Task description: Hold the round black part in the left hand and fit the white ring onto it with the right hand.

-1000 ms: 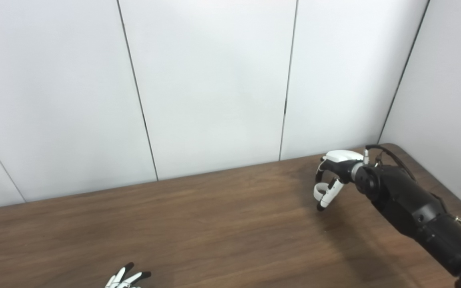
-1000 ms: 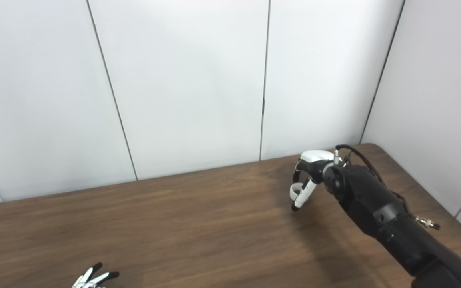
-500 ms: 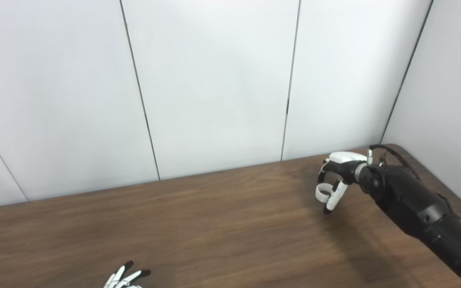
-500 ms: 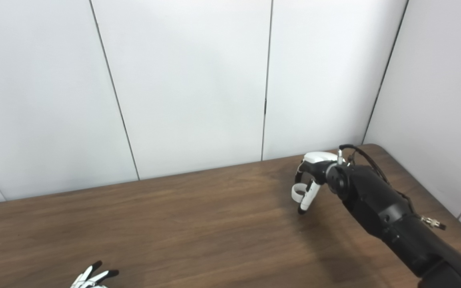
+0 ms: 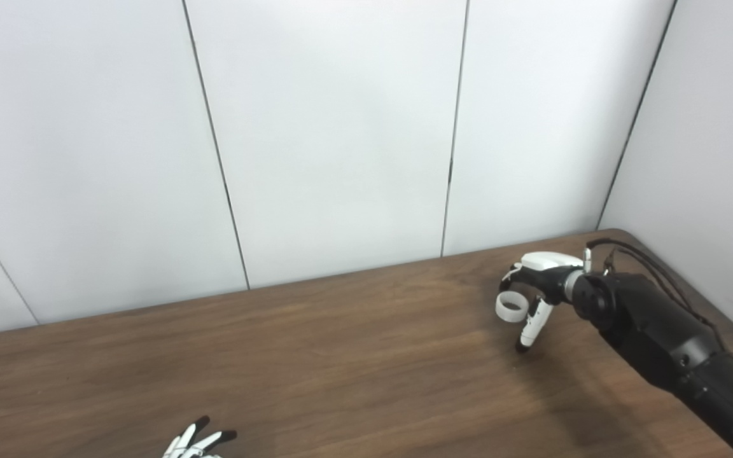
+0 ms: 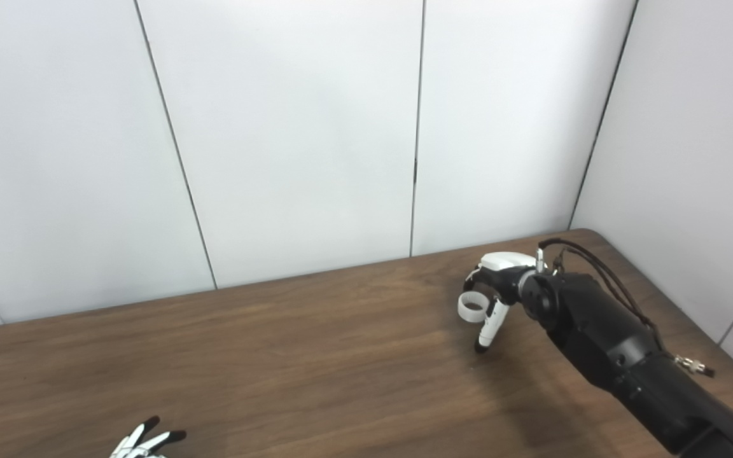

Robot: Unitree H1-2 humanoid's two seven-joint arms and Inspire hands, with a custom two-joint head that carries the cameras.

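My right hand [image 5: 532, 289] hangs over the far right part of the brown table [image 5: 341, 362] and is open around a small white ring [image 5: 510, 306], which rests on the table so the ring's opening shows. One finger points down toward the tabletop. The same ring [image 6: 473, 305] and right hand [image 6: 497, 286] appear in the right eye view. Of my left hand [image 5: 195, 443] only the fingertips show at the bottom edge, spread apart with nothing in them. No round black part is in view.
White wall panels [image 5: 341, 127] stand right behind the table's far edge and along its right side. The table's rounded far-right corner [image 5: 627, 234] lies just behind my right arm [image 5: 659, 331]. A black cable loops over the right wrist.
My right hand has turned the ring so its opening faces more toward me, and hand and ring sit slightly lower. The left fingertips have stayed in place.
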